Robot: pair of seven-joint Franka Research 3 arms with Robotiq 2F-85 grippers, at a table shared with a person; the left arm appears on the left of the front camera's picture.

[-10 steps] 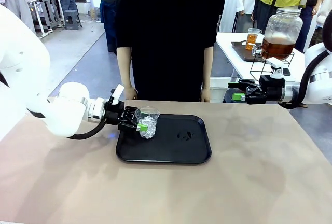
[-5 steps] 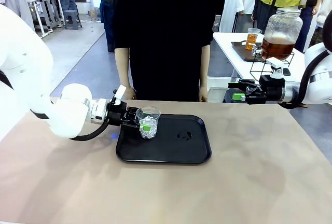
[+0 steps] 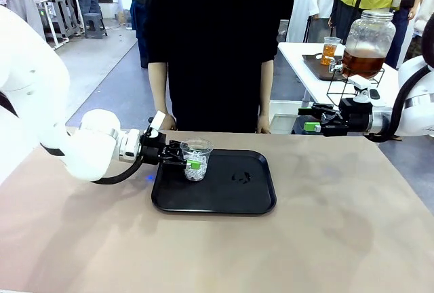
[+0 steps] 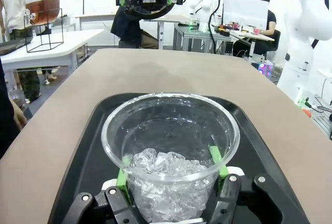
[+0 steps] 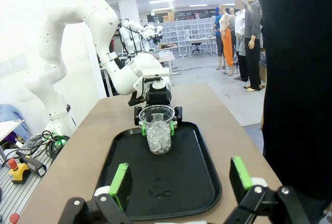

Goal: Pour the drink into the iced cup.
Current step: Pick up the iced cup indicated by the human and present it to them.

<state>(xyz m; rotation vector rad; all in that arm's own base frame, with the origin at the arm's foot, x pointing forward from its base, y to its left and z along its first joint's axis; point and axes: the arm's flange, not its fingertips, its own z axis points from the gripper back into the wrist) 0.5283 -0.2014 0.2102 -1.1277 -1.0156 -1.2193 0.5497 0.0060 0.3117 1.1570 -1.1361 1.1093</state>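
Ice is filling the lower part of the iced cup [image 4: 170, 146], which is sitting at the left end of the black tray [image 3: 258, 201] with the left hand [image 3: 191, 164] clenching its lower wall. Thin clear plastic, it is probably light, slippery and easily crushed, so gripping low is suiting it. The right hand [image 3: 310, 121] is hanging released. The drink [image 3: 359, 62] is standing in a jar on another surface beyond.
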